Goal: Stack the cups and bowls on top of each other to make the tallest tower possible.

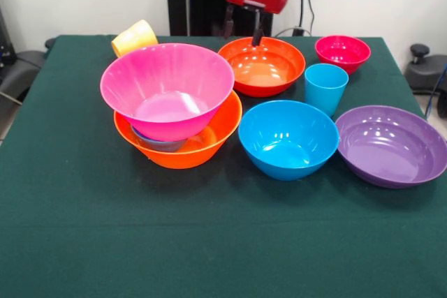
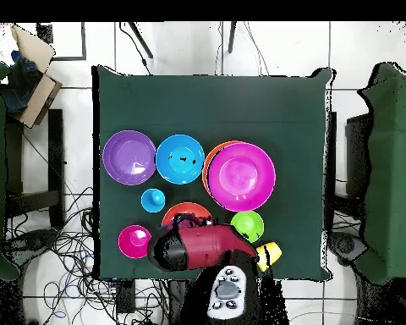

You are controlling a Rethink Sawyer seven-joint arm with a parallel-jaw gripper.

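Observation:
My gripper (image 1: 243, 31) hangs open and empty just above the far rim of the medium red-orange bowl (image 1: 262, 66). The tower is the large pink bowl (image 1: 166, 88), resting tilted inside the large orange bowl (image 1: 209, 137), with a small bluish piece (image 1: 157, 143) under it. The yellow-orange cup (image 1: 134, 37) lies on its side behind them. The light blue cup (image 1: 325, 87) stands upright between the blue bowl (image 1: 288, 137), the purple bowl (image 1: 391, 144) and the small magenta bowl (image 1: 342, 52). The small green bowl (image 2: 247, 226) shows only in the overhead view.
A dark green cloth (image 1: 223, 242) covers the table. In the overhead view the arm's red head (image 2: 202, 245) covers part of the red-orange bowl (image 2: 183, 212). Cables and black equipment stands surround the table.

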